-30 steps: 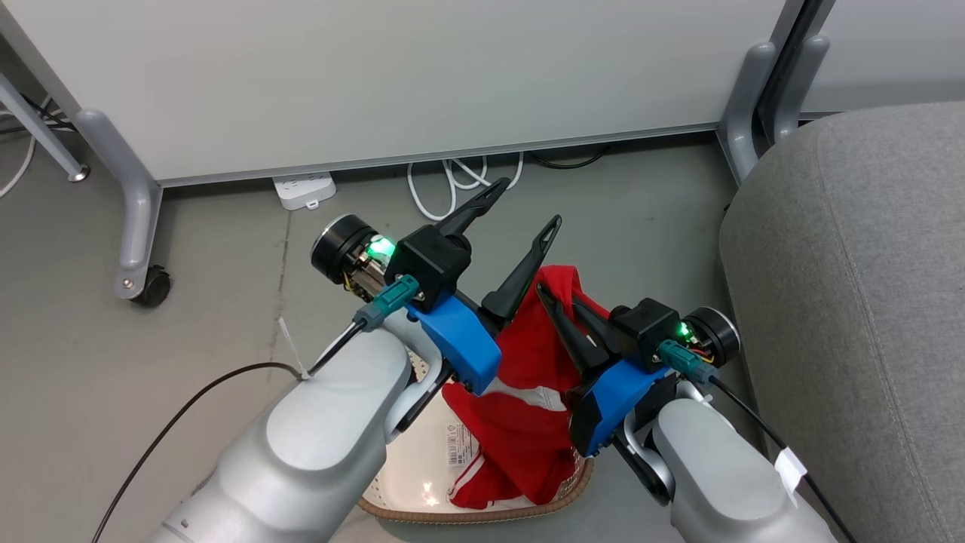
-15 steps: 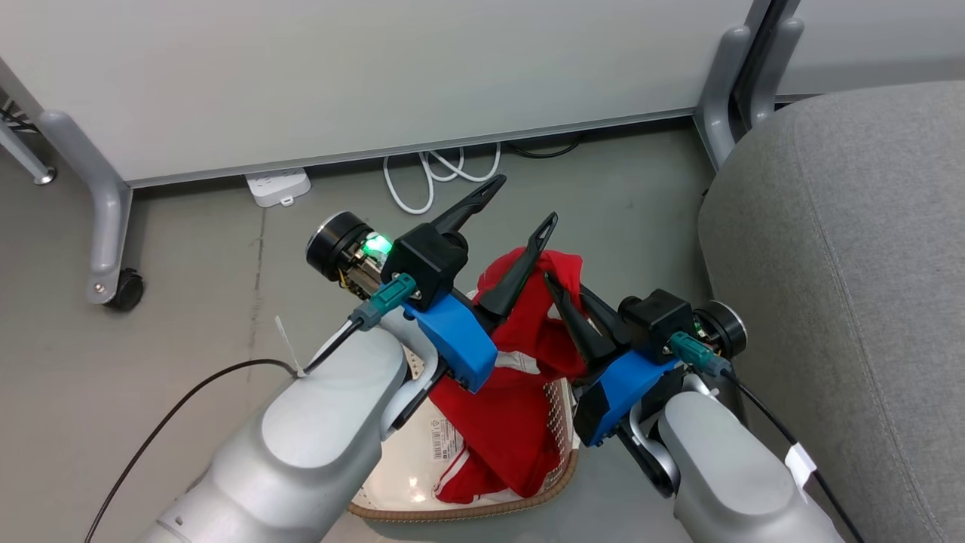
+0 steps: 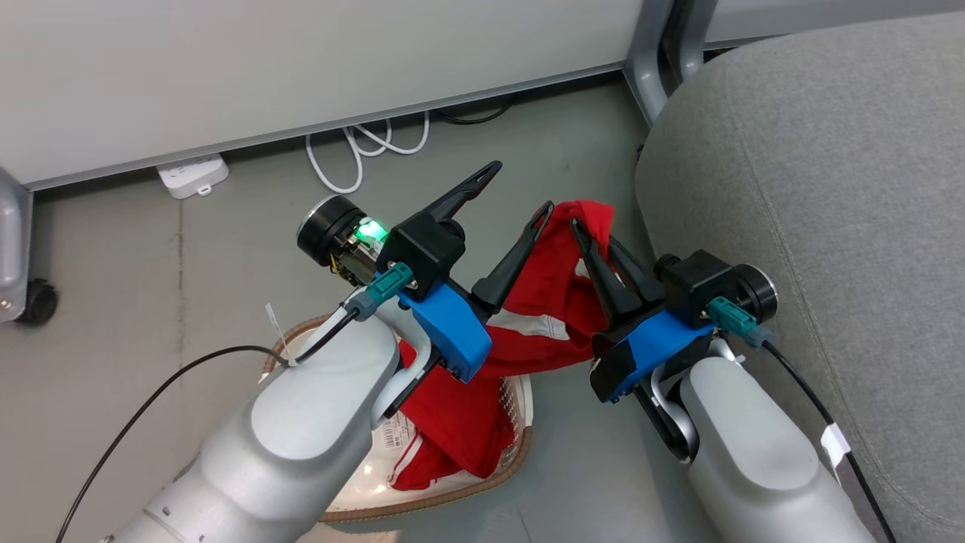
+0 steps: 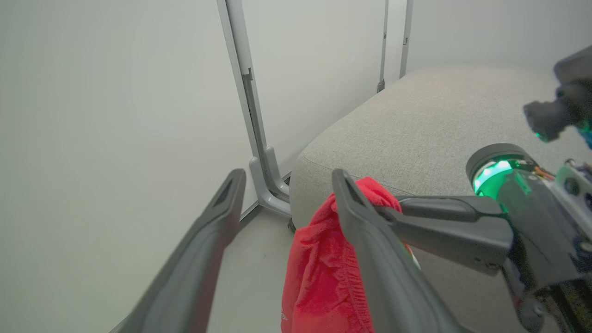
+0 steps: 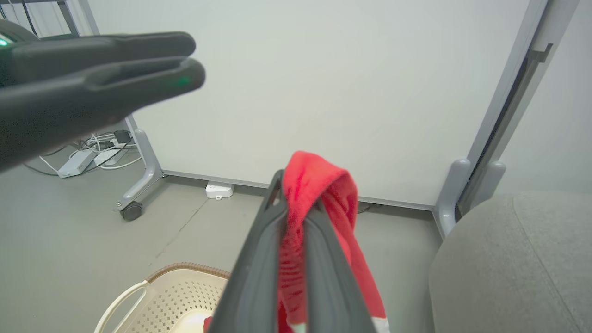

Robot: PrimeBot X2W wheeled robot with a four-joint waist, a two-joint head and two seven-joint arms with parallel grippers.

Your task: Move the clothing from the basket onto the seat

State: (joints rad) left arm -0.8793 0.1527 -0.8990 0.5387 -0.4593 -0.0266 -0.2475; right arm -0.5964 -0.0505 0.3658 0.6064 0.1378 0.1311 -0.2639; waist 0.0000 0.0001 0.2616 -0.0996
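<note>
Red clothing (image 3: 554, 302) between right gripper's (image 3: 592, 232) 2 fingers (image 3: 601, 273) (left gripper (image 3: 520, 187) agape)

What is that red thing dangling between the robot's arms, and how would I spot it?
Start at the big grey seat on the right; just left of its edge the right gripper is shut on a bright red garment. It hangs down towards the cream basket, the one vivid red, white-banded fabric among grey and cream.

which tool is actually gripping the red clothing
The right tool: it is shut on the clothing. The left tool stands wide open beside it, holding nothing.
</note>
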